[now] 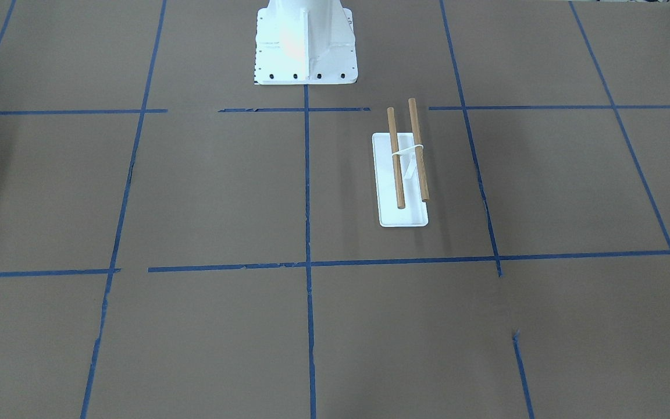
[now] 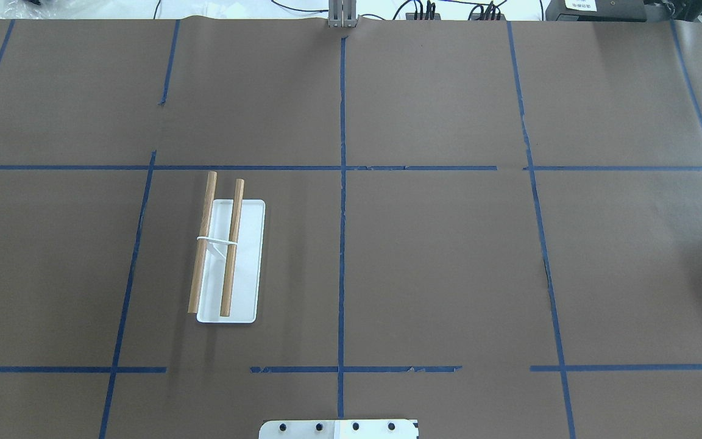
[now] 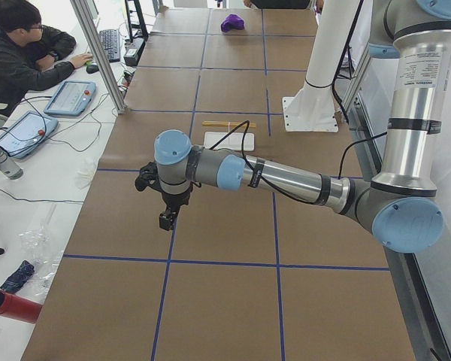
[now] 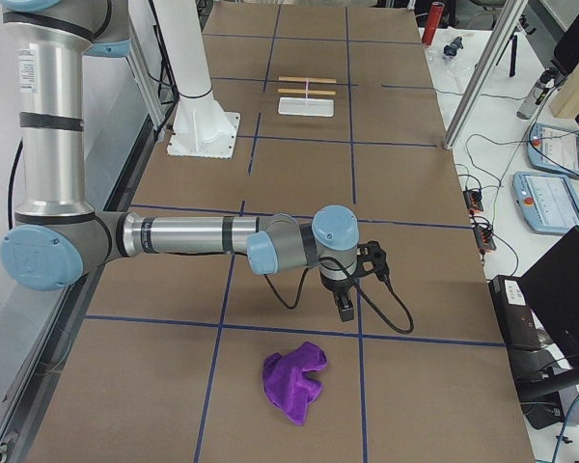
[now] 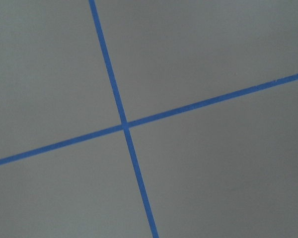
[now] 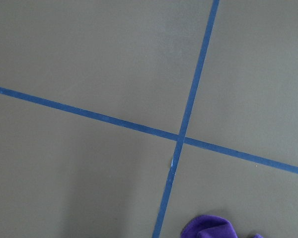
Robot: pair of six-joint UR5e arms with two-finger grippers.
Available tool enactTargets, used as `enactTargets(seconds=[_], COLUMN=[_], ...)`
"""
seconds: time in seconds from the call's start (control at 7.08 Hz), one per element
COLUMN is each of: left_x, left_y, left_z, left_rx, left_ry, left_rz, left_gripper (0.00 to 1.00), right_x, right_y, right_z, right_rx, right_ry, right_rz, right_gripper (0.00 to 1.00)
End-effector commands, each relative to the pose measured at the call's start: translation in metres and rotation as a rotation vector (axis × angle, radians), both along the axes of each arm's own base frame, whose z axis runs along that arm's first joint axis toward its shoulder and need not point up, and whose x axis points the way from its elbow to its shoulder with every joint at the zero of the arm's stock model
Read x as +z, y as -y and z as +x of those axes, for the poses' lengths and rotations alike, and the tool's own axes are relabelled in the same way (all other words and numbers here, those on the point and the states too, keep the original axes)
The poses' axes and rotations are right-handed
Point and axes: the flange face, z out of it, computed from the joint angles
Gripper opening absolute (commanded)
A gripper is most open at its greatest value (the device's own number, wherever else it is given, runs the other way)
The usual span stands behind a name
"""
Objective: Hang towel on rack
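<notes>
The rack (image 2: 247,262) has a flat white base and two brown wooden rods (image 2: 231,244); nothing hangs on it. It stands on the table's left half and also shows in the front view (image 1: 403,216). The towel (image 4: 292,384) is a crumpled purple cloth on the table's far right end, and its edge shows in the right wrist view (image 6: 208,230). My right gripper (image 4: 346,311) hangs above the table a short way from the towel. My left gripper (image 3: 167,219) hangs above bare table at the left end, far from the rack (image 3: 228,138). I cannot tell whether either is open.
The table is covered in brown paper with blue tape lines (image 2: 342,183). The white bolted robot pedestal (image 1: 305,43) stands at the middle of the robot's side. An operator (image 3: 22,53) sits at a side desk with tablets and cables.
</notes>
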Motion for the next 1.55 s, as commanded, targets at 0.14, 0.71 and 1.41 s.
enactTargets(seconds=[0.14,0.71,1.41], left_x=[0.010,0.006,0.004], left_y=[0.005,0.006,0.006], left_z=[0.000,0.000,0.000], left_rx=[0.004,0.003,0.003], left_ry=[-0.009,-0.009,-0.009], left_rz=[0.130,0.136,0.140], left_gripper=[1.00,1.00,1.00], right_x=[0.074,0.130,0.139], right_y=[-0.051,-0.058,-0.043], right_z=[-0.005,-0.040,-0.046], right_rx=[-0.151,-0.368,-0.450], right_ry=[-0.137,-0.260,-0.329], right_rz=[0.117,0.149,0.191], right_gripper=[0.98,0.72,0.00])
